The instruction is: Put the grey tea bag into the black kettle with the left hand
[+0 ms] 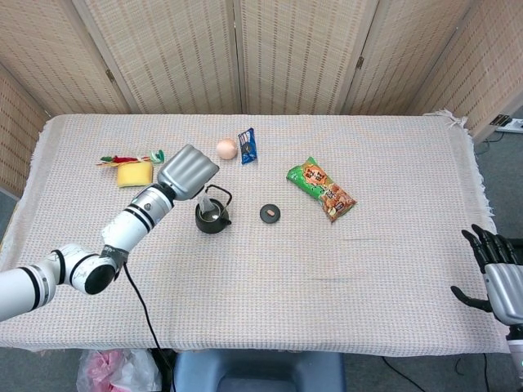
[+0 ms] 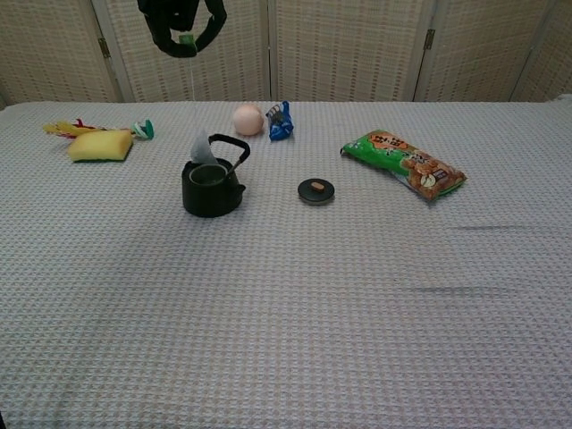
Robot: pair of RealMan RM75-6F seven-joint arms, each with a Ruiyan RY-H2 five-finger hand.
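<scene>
My left robot hand [image 2: 185, 20] is pinching the tag, so the grey tea bag [image 2: 202, 148] is dangling straight below on its string, hovering over the black kettle's [image 2: 211, 187] left rim, not yet inside.

head view – high, looking down | chest view – low, near, level | shared: table [image 1: 270, 261]
</scene>
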